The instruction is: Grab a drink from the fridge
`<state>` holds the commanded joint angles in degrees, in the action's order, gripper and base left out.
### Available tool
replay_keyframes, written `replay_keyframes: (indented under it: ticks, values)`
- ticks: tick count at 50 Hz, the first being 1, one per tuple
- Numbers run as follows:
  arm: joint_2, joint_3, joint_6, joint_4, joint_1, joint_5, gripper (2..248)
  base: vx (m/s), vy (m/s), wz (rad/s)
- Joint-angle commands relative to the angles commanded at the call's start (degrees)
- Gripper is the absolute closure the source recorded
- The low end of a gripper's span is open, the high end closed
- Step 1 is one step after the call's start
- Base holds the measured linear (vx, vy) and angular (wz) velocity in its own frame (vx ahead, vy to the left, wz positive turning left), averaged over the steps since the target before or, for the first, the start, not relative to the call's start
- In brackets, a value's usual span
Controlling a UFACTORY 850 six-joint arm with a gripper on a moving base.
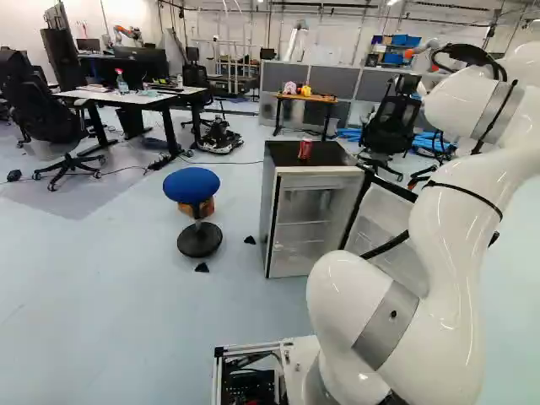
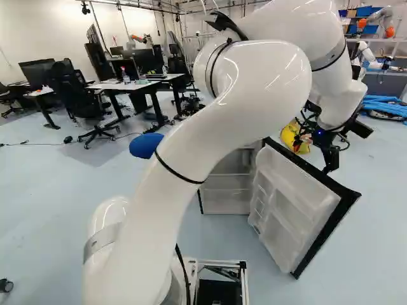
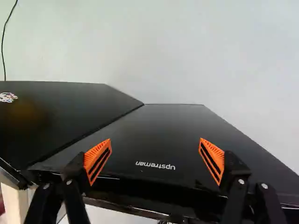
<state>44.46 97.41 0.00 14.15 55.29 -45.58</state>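
From my remote seat, my gripper (image 2: 329,166) stands spread wide by the open door (image 2: 296,213), and the red can (image 1: 305,149) stands near the fridge top's (image 1: 333,155) front edge.

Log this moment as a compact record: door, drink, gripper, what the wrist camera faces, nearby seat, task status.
door: open, its shelved inner side showing in the right base view
drink: red can, upright on top of the fridge
gripper: open, holding nothing
wrist camera faces: dark panel, likely the door's outer face
nearby seat: blue stool, left of the fridge in the left base view
task status: no drink in hand
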Motion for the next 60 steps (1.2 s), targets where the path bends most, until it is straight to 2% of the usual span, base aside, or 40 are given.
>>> replay_keyframes:
  ticks: [60]
  values:
    - [-5.09, -8.27, 0.0, 0.0, 2.41, -8.09, 3, 0.0, 0.0, 0.0]
